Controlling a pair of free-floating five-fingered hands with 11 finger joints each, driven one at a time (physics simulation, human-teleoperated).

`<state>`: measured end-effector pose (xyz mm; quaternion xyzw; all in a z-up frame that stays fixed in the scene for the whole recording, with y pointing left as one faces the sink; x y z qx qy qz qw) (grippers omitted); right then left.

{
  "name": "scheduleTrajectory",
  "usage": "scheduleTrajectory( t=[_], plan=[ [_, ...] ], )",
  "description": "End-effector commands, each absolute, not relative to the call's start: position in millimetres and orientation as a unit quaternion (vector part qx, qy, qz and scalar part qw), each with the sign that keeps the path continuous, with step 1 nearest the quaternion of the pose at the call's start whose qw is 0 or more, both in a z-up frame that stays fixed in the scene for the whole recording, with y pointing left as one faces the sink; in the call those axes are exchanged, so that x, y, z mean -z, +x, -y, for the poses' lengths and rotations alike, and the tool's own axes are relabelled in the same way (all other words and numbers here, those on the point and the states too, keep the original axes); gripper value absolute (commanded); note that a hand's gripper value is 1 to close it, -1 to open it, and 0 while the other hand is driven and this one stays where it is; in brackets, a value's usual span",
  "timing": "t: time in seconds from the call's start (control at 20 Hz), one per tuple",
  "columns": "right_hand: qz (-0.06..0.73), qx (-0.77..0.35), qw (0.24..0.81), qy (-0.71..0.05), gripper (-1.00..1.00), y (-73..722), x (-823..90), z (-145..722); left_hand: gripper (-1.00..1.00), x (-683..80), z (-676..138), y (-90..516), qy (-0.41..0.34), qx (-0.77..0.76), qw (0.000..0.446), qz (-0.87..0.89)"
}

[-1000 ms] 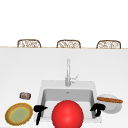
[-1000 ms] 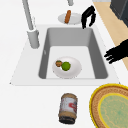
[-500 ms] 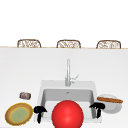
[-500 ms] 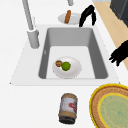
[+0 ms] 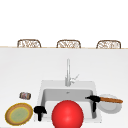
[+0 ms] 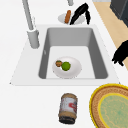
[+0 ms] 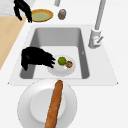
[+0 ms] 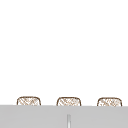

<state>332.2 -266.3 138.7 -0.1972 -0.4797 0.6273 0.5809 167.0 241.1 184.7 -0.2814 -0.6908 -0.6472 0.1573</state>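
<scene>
Front view faces the sink (image 5: 67, 100) head-on from across the counter, mid-range, tap (image 5: 67, 72) centred. Left and right side views look down along the sink from either end, close in, sharing its basin. Upper view aims above the sink, sharing the tap tip (image 8: 68, 121) with front.

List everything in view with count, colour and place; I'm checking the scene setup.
Steel sink basin: one, grey, set in the white counter.
Tall tap: one, silver, behind the basin.
White dish: one, on the basin floor, holding a green round fruit and a small brown piece.
White plate: one, right of the sink, bearing a long brown bread stick.
Yellow-rimmed green plate: one, left of the sink.
Labelled jar: one, brown-capped, lying on its side by that plate.
Red ball: one, at the front edge.
Wicker chair backs: three, brown, beyond the counter.
Left hand: black, by the sink's left front corner.
Right hand: black, at the sink's right edge by the bread stick.
</scene>
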Motion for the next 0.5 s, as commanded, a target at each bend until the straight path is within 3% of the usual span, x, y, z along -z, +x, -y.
scheduleTrajectory(
  t=[0.0, 0.45],
  plan=[
    [0.501, -0.617, 0.56, -0.233, -1.0, 356, -146, 252, 0.0, -185, -241, 167, -0.281, 0.647, 0.157, 0.691],
    [0.553, -0.58, 0.517, -0.3, -1.0, 413, -159, 221, 0.0, -184, -241, 167, -0.279, 0.647, 0.157, 0.692]
  ],
)
